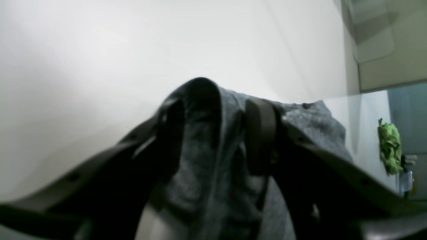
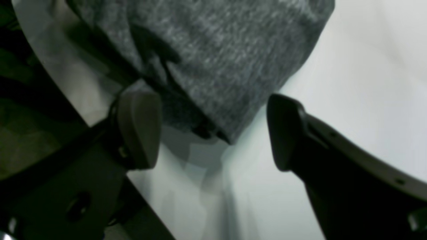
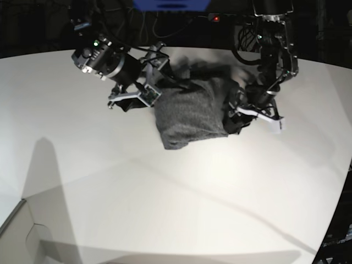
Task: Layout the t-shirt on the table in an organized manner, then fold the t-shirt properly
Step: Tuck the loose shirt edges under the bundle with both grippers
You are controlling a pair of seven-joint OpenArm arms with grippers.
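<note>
Blurred green object (image 1: 389,146) at table (image 1: 100,66) edge

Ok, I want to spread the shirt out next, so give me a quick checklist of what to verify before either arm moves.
1. Left tool has cloth between its fingers: ok, a fold of the t-shirt sits bunched there.
2. Right tool ready to grasp: ok, it is open, with a shirt edge hanging between the fingers but not pinched.
3. Shirt laid flat: not ok, it is a wrinkled heap.
4. Which part of the shirt each tool is at (sleeve, hem, collar): cannot tell.
5. Bare table around the shirt for spreading: ok, plenty of white surface in front and to both sides.
</note>
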